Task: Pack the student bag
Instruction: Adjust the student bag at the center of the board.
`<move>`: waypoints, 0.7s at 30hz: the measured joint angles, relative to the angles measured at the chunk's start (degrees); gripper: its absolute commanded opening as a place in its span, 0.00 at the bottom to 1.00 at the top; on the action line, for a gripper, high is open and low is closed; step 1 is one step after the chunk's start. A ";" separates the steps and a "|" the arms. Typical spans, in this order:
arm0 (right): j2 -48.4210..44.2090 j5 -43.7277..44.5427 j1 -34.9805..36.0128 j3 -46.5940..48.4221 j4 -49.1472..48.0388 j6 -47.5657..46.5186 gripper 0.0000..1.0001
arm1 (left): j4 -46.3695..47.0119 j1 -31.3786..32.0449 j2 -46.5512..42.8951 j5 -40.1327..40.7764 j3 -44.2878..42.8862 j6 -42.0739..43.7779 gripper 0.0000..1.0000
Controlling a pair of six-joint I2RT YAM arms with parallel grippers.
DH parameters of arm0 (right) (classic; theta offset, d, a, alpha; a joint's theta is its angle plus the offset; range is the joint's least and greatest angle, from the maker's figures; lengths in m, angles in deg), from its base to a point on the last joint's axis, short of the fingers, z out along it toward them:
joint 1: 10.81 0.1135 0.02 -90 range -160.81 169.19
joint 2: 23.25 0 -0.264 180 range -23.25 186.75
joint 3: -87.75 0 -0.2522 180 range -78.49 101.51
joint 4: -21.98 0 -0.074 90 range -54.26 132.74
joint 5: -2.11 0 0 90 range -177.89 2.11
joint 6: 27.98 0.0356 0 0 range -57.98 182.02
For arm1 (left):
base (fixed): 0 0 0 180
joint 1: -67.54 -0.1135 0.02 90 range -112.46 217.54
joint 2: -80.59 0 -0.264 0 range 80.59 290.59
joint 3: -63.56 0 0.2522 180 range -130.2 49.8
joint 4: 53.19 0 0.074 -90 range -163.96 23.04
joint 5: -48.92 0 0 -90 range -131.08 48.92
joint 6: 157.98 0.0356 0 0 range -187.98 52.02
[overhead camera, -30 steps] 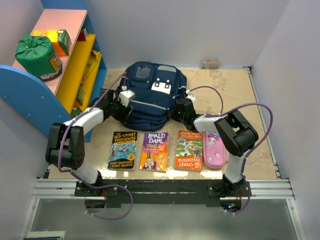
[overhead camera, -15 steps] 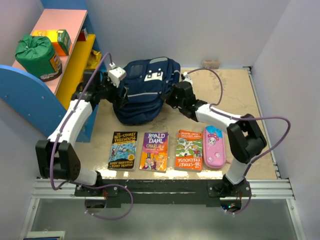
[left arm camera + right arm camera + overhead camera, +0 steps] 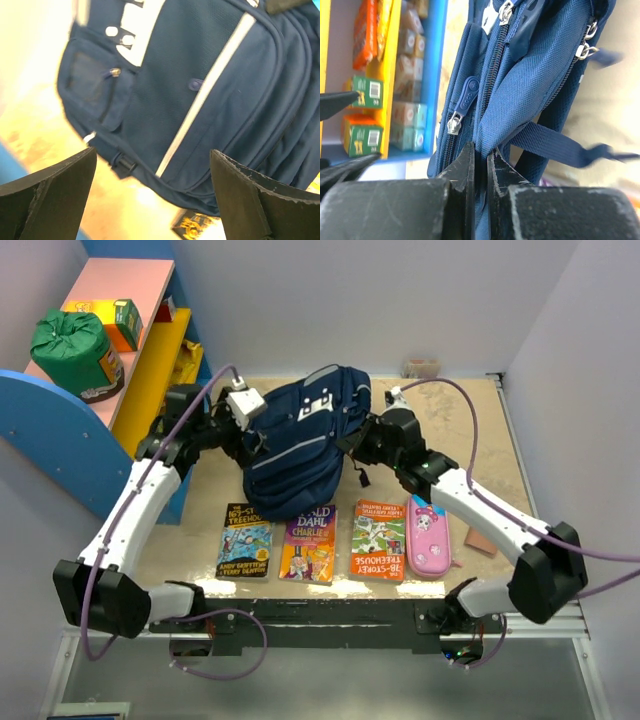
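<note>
1. The student bag (image 3: 300,455) hangs tilted over the middle of the worktop (image 3: 470,420), with bare surface to its right and the shelf unit (image 3: 165,360) close on its left.
2. It is navy with a grey stripe and white patches.
3. The right gripper (image 3: 481,150) has its jaws clamped on a fold of the bag. The left gripper (image 3: 152,152) has its jaws wide apart.
4. The bag's lower end hides the top of the Roald Dahl book (image 3: 308,550); whether they touch cannot be told.

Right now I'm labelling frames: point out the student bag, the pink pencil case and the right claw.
student bag (image 3: 295,480), top view, front panel.
pink pencil case (image 3: 430,538), top view, middle of its lid.
right claw (image 3: 481,150), right wrist view, between its fingertips.
</note>
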 measured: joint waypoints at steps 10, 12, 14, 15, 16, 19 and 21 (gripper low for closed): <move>-11.47 -0.31 1.11 -14.32 4.17 0.35 0.00 | 0.70 15.34 -2.62 -0.37 10.47 1.55 1.00; -12.24 -0.13 1.97 -18.10 4.39 0.57 0.00 | 0.92 17.79 -2.34 -0.04 12.26 1.68 1.00; -12.41 -0.02 2.80 -22.05 4.44 0.70 0.03 | 1.18 19.76 -1.57 0.52 13.27 1.97 1.00; -12.39 0.02 3.06 -23.56 4.90 0.59 0.16 | 1.49 20.61 -0.94 0.72 13.60 2.23 1.00; -12.39 0.02 3.13 -24.76 5.27 0.42 0.25 | 1.88 21.29 -0.26 1.05 13.97 2.67 1.00; -12.44 0.11 3.17 -25.59 6.49 -0.81 0.49 | 2.91 22.95 1.77 2.38 15.19 3.72 1.00; -13.00 0.61 3.39 -25.27 7.61 -2.45 0.56 | 3.67 23.58 3.10 3.32 16.15 4.57 1.00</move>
